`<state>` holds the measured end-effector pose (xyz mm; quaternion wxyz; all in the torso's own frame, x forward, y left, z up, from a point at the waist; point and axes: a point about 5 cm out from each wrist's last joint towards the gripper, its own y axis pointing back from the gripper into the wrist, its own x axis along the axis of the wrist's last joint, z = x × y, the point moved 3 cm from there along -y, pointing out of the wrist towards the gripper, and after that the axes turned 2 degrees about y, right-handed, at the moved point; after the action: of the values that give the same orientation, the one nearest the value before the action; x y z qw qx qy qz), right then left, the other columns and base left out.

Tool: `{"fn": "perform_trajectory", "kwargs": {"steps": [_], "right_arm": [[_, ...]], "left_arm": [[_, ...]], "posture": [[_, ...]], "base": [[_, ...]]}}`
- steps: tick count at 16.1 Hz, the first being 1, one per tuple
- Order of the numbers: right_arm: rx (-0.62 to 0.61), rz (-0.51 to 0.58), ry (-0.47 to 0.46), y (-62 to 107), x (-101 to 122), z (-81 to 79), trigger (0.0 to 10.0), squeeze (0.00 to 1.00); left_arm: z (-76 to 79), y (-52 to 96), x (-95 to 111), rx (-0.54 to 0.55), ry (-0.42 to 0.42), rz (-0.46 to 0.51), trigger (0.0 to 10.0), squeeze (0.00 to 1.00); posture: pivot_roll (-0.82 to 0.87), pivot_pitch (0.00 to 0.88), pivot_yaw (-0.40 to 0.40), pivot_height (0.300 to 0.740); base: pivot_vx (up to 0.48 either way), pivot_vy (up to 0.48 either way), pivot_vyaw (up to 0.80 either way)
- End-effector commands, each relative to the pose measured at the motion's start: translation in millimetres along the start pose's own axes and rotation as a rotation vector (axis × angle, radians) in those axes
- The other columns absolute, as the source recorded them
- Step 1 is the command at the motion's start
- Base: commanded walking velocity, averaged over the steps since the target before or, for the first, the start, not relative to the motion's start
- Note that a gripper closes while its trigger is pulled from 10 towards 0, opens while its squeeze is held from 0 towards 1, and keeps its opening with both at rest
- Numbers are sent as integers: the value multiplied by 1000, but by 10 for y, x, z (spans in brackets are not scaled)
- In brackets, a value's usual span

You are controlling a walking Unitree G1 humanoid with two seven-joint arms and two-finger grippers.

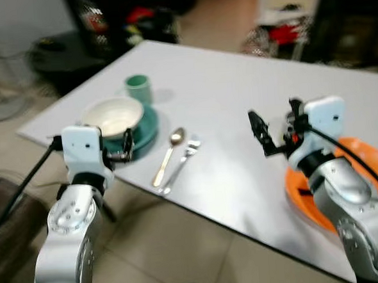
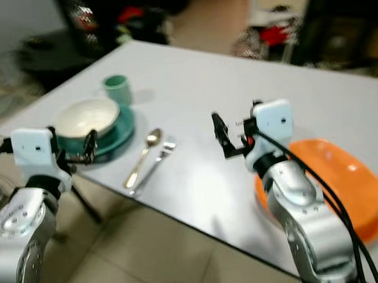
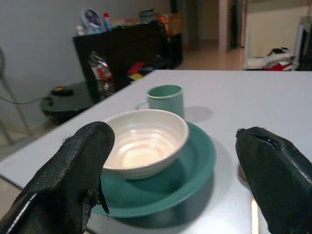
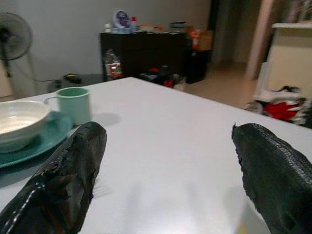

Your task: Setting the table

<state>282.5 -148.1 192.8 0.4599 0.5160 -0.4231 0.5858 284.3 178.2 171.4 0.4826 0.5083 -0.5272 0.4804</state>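
Observation:
On the white table (image 1: pixel 224 88) a cream bowl (image 1: pixel 112 115) rests on a teal plate (image 1: pixel 151 130), with a teal mug (image 1: pixel 138 88) just behind them. To the right of the plate lie a gold spoon (image 1: pixel 169 154) and a silver fork (image 1: pixel 185 156), side by side. My left gripper (image 1: pixel 126 147) hovers open at the plate's near edge, facing the bowl (image 3: pixel 144 141). Over the middle of the table my right gripper (image 1: pixel 275 126) is open and holds nothing. An orange plate (image 1: pixel 369 156) lies at the right, partly under my right arm.
The table's near edge runs diagonally just in front of my arms, with tiled floor (image 1: pixel 182 244) below it. Beyond the table stand a dark cabinet (image 4: pixel 146 53) with clutter, a fan (image 4: pixel 12 39) and red and white things on the floor (image 1: pixel 285 30).

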Motion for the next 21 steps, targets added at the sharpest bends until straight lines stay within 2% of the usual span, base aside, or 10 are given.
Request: {"fn": "perform_trajectory", "kwargs": {"steps": [1,3,6,8,10,13,15,21], "right_arm": [[17,12,-13,10,38,-40,10000,1000],[28,5,-33,19,19,-49,10000,1000],[45,-6,-75,-5,-13,-103,10000,1000],[37,-13,-77,11,-19,-99,10000,1000],[11,-29,-74,47,-46,-33,10000,1000],[-10,-52,-78,64,-101,9,10000,1000],[-74,-79,-112,58,-163,58,10000,1000],[-85,-116,-154,61,-243,68,10000,1000]], "left_arm": [[0,-48,-14,-7,-5,-12,10000,0],[74,-57,-50,-35,-10,-37,10000,0],[181,35,-108,-119,-36,-61,10000,0],[175,38,-129,-107,-8,-70,10000,0],[195,28,-151,-112,-47,-75,10000,0],[208,52,-166,-114,-52,-86,10000,0],[203,41,-165,-119,-51,-86,10000,0],[194,36,-140,-112,-42,-79,10000,0]], "posture": [[87,0,63,740],[102,0,54,740],[111,0,43,740],[90,0,48,740],[99,0,35,740],[108,0,23,740],[112,0,20,740],[114,0,18,740]], "base": [[0,0,800],[0,0,800],[0,0,800],[0,0,800],[0,0,800],[0,0,800],[0,287,0],[0,377,0]]}}
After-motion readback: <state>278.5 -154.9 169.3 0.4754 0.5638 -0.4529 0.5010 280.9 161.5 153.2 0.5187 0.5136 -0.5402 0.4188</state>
